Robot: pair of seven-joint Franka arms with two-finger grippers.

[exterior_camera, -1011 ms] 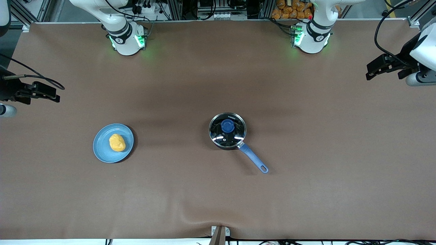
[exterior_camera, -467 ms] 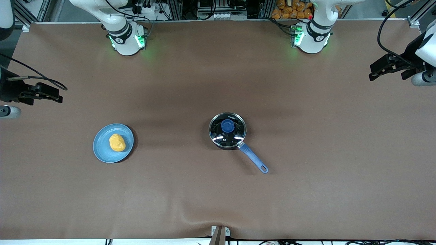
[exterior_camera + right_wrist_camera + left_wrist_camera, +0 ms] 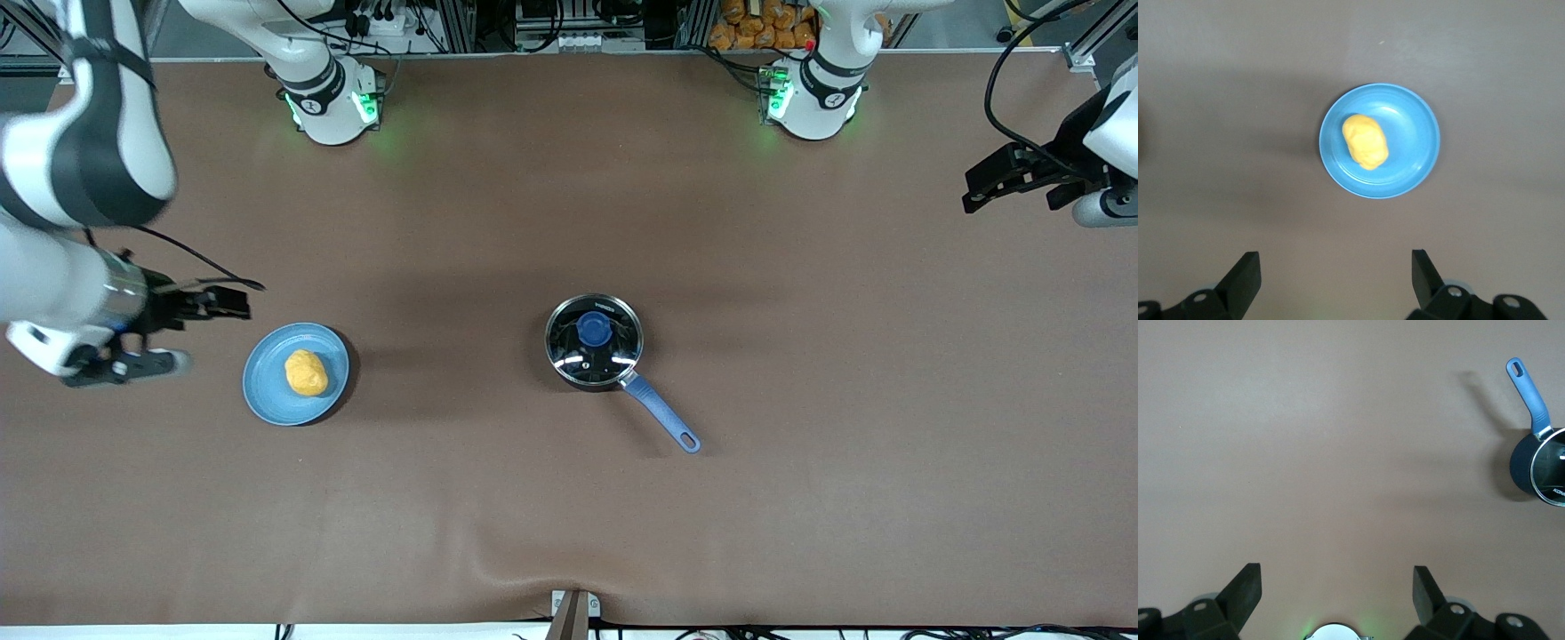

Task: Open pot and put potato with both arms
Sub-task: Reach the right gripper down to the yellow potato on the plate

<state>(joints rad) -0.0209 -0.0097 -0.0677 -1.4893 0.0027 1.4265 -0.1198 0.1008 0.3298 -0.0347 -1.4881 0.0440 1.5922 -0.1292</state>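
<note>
Hovering my right gripper [image 3: 1331,267] wide open and empty beside the flat light-blue plate [image 3: 267,400] bearing the lumpy yellow-orange potato [image 3: 306,372], I judge the reach only begun: next, my left gripper [image 3: 1337,583], empty with jaws spread, over the table's left-arm end, must lift the blue-knobbed glass lid [image 3: 594,330] off the small black saucepan [image 3: 594,347].

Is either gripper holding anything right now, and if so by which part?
Nothing is held. The right gripper is open, up beside the plate with the potato. The left gripper is open at its end of the table.
</note>
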